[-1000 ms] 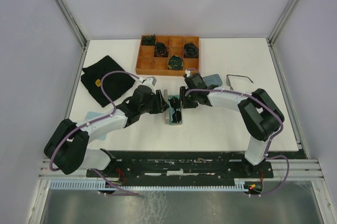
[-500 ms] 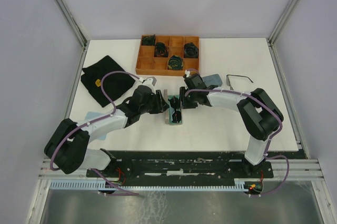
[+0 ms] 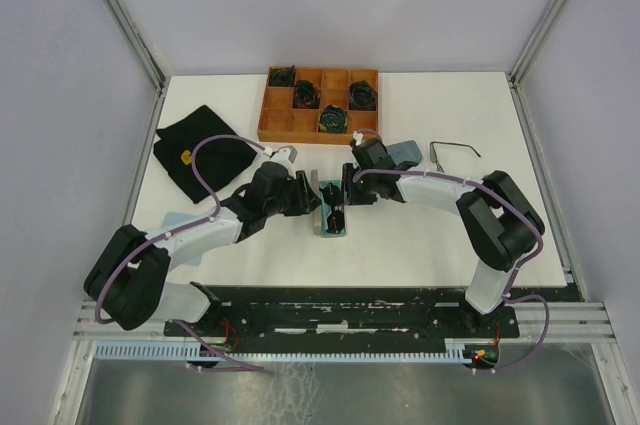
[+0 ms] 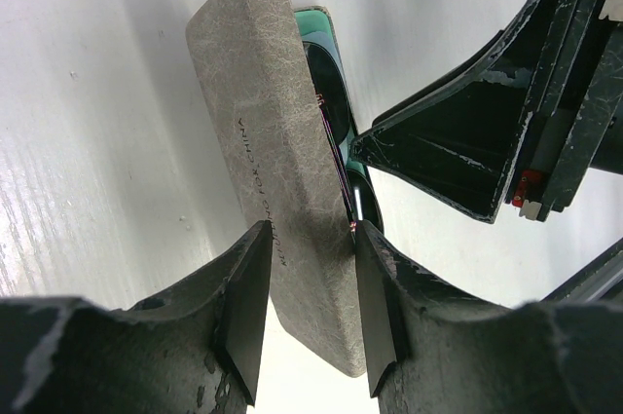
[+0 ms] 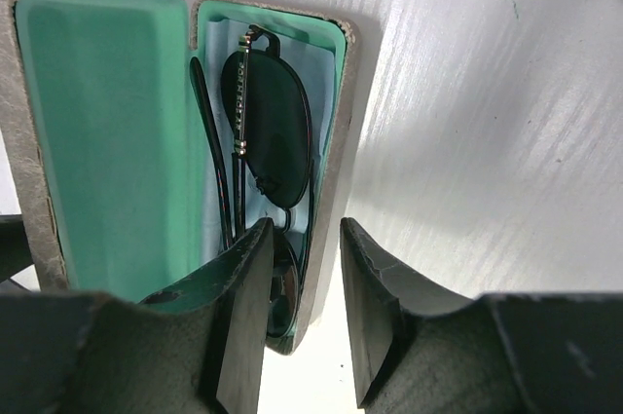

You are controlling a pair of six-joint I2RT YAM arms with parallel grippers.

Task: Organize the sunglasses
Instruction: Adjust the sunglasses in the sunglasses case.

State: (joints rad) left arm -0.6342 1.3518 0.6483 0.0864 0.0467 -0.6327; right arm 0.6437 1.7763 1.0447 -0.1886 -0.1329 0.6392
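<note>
Carrying the whole job, the white bench [image 3: 420, 235] leaves its middle free for the work, with a black cloth [image 3: 200, 150] pushed to the far left and a wooden divided tray [image 3: 290, 138] at the back, so neither crowds the arms. Both arms lean in low from the near edge and meet at an open grey case [image 3: 333, 217] in the centre, one on each side, which looks like a way of steadying both halves at once. The left claw [image 4: 310, 239] is closed on the raised lid [image 4: 263, 141], its fingers flanking the felt-like shell, presumably to keep it from dropping before the contents are settled. The right claw [image 5: 307, 234] straddles the side wall of the case's lower half, one finger inside over the teal lining and one outside; its jaws stand partly apart, and whether they really pinch that wall I cannot tell. A blue-grey case [image 3: 405, 150] lies just behind the right claw, probably waiting for the loose sunglasses [image 3: 455, 149] that rest on the bench to its right. The packed sunglasses [image 5: 268, 131] lie folded inside the open case, dark lenses showing, so closing the lid seems the next step. Dark green coiled bundles [image 3: 333, 118] sit in several tray compartments.
</note>
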